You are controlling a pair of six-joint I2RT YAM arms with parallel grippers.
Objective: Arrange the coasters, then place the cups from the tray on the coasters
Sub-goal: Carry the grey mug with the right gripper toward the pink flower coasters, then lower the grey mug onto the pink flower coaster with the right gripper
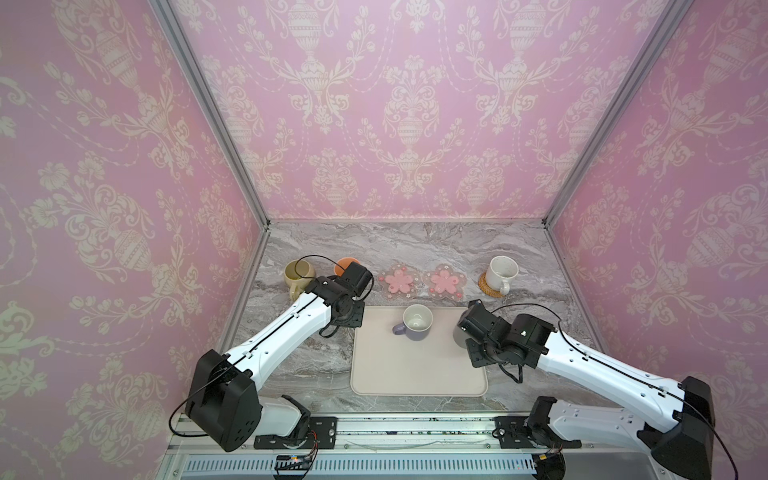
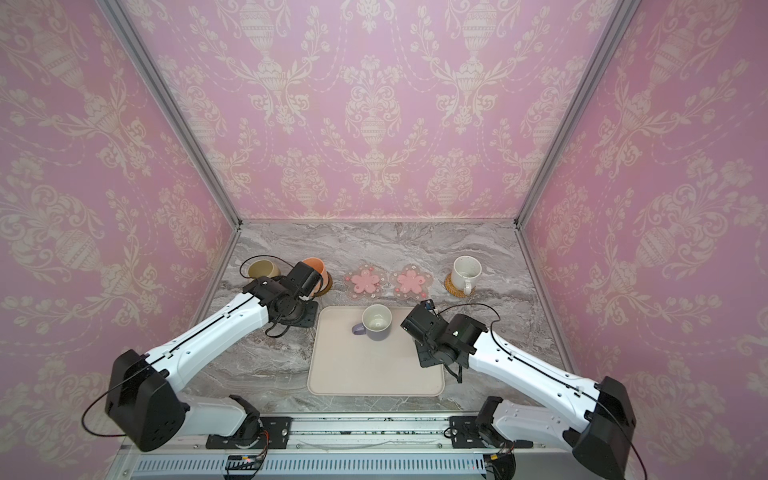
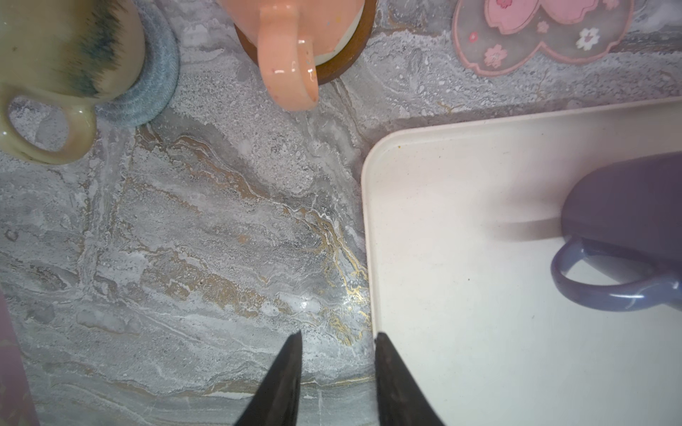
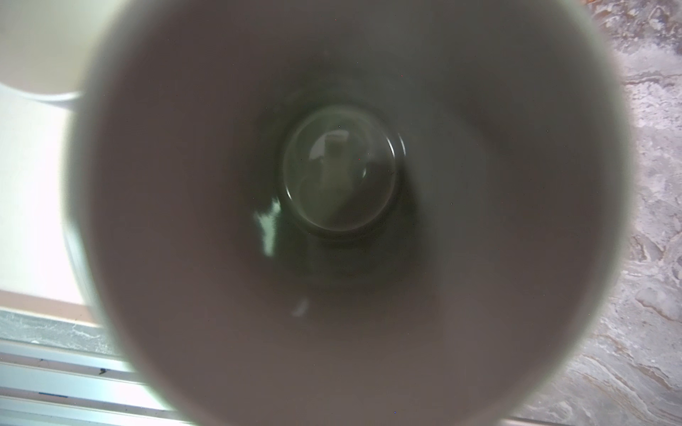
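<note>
Since two flower coasters [image 1: 399,279] lie bare, the right gripper [image 1: 471,326] is closed, seemingly on the dark grey mug [image 4: 332,221] at the tray's [image 1: 415,374] right edge, while the left gripper [image 3: 336,335] hangs parted and empty.

top views: high, downward | wrists: close, downward | shared: tray [image 1: 415,365]

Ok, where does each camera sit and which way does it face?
Top views: high in front, looking down and back; left arm and right arm show.
Left wrist: by tray corner, facing down; open jaws show.
Right wrist: above grey mug, looking straight in; no jaws visible.
Shared: lavender mug, top views and left wrist.
</note>
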